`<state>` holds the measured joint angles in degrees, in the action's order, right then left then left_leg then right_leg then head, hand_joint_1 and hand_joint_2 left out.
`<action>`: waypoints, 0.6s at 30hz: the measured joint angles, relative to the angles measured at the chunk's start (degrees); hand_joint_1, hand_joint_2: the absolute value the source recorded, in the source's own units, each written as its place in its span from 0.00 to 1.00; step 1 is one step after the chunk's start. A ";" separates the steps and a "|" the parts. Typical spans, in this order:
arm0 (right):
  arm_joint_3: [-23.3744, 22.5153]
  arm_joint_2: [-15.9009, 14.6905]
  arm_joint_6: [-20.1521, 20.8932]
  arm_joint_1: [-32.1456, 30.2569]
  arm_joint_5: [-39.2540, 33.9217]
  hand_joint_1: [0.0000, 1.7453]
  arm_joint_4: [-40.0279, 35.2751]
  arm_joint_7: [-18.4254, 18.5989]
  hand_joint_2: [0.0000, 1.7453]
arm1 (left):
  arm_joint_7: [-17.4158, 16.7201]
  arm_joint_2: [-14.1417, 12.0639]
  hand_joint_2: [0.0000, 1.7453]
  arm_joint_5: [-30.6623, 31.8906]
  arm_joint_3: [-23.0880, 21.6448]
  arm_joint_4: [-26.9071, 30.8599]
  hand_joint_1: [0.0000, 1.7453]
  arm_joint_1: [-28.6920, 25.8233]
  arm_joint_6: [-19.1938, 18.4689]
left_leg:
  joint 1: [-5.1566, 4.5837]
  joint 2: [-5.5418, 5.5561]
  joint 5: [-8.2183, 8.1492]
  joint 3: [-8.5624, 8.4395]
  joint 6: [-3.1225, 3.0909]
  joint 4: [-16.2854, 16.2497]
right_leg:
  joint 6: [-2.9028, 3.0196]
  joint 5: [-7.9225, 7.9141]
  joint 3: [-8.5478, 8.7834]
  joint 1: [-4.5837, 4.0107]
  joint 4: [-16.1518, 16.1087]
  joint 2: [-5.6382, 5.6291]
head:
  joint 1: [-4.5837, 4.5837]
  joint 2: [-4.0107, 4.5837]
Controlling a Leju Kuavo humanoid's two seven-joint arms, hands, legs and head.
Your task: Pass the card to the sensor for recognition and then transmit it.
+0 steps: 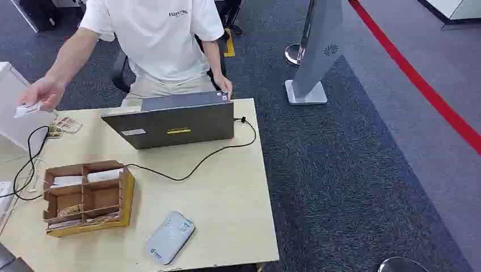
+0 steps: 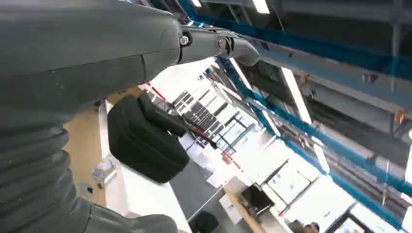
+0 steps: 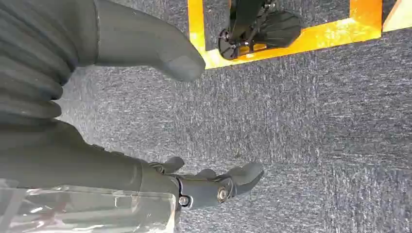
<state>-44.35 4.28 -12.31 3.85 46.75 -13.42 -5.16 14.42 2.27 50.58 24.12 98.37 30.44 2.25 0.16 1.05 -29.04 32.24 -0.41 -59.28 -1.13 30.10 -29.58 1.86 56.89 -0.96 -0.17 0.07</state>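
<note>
Two hands are mine: my left hand (image 2: 121,53) and my right hand (image 3: 145,121) both have fingers spread, holding nothing. The card (image 1: 27,109) is pinched in a person's hand (image 1: 42,93), beyond the laptop's (image 1: 176,122) left end.

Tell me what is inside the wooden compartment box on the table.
The wooden box holds white cards in its far compartments and brownish items nearer. Its walls hide the compartment bottoms.
</note>
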 joint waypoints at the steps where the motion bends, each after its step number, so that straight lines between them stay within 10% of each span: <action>1: -0.17 0.02 0.07 0.06 0.31 0.00 0.02 0.15 1.00 | -0.81 -0.46 1.00 1.51 -1.38 -0.61 0.00 0.64 -0.41 | -0.01 -0.03 0.00 -0.01 0.00 0.00 | 0.00 -0.01 0.00 0.01 0.01 -0.03 | -0.02 0.00; 18: -2.93 0.72 1.14 0.32 5.83 0.00 0.07 1.86 1.00 | -15.14 -5.42 1.00 23.66 -19.78 -12.36 0.00 12.48 -7.12 | -0.01 -0.09 0.00 -0.01 0.00 -0.02 | -0.03 -0.06 -0.01 0.01 0.01 -0.12 | 0.00 0.00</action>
<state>-47.28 5.01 -11.17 4.17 52.58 -13.35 -3.30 -0.72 -3.15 74.24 4.35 86.01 42.92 -4.87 0.16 0.96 -29.04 32.24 -0.41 -59.30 -1.16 30.04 -29.60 1.86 56.90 -1.09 -0.17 0.07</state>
